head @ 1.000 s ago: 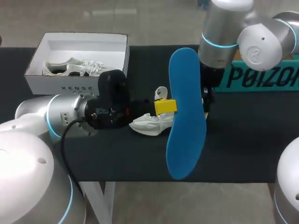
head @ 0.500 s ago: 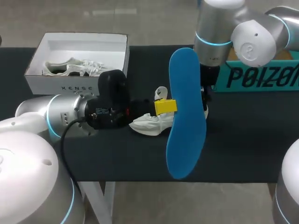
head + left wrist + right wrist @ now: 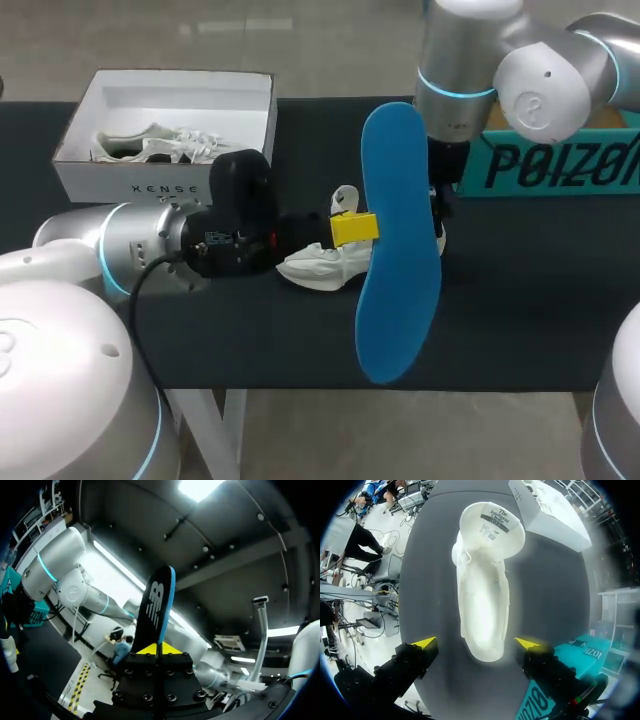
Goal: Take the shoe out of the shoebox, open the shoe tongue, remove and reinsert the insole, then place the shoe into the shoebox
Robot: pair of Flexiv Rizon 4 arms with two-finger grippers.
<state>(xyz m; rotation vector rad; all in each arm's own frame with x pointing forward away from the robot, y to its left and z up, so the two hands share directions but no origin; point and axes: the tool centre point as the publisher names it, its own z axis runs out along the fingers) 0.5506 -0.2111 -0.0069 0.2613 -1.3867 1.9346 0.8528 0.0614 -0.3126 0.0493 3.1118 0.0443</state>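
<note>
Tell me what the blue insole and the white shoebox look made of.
Insole: likely foam, with a matte blue face and a dark printed other side; thin, yet unbent in the air. Shoebox: looks like matte white cardboard, judging by its thin, straight folded walls.

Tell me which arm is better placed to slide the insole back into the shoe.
Left. The left hand grips the blue insole beside the white shoe; the right hand hangs open above the shoe, holding nothing.
</note>
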